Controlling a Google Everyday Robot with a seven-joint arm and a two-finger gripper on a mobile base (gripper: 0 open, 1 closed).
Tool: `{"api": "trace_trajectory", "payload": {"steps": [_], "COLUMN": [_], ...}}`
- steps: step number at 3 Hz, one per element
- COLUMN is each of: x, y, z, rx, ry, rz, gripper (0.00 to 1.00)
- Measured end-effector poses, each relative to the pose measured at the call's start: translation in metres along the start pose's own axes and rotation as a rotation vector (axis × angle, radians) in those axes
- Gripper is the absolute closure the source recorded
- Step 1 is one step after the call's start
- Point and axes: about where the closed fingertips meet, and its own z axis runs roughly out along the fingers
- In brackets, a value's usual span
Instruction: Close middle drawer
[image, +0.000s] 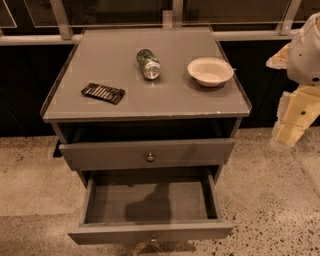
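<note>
The grey table (175, 97) fills the middle of the view, standing on a speckled floor (30, 185). On its top, far left, a dark flat packet (103, 93) lies at a slant near the front edge. Right of it, further back, a green can (148, 63) lies on its side, its metal end toward the camera. Below the can, under the tabletop, the top drawer (195, 153) stands a little way out, with a dark gap above its front and a small round knob (150, 157) at its centre. Beneath that, the middle drawer (150, 212) is pulled far out toward the camera. Its shallow tray is open to view, with a shadow across the tray floor, and its front panel is near the bottom edge of the view. Back on the top, right of the can and apart from it, sits a white bowl (210, 71), upright. At the far right the robot's white arm (306, 47) comes in, and the cream hand (292, 122) hangs below it, beside the table's right front corner and well apart from both drawers. It is released, not clenched.
</note>
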Motion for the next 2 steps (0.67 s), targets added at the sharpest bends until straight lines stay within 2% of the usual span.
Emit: {"api": "trace_trajectory", "payload": {"steps": [1, 2], "x": [0.000, 0.008], "y": [0.000, 0.012], "z": [0.000, 0.021], "rx": [0.000, -0.011], "ry": [0.000, -0.042], "rz": [0.000, -0.010], "gripper": [0.00, 0.00]}}
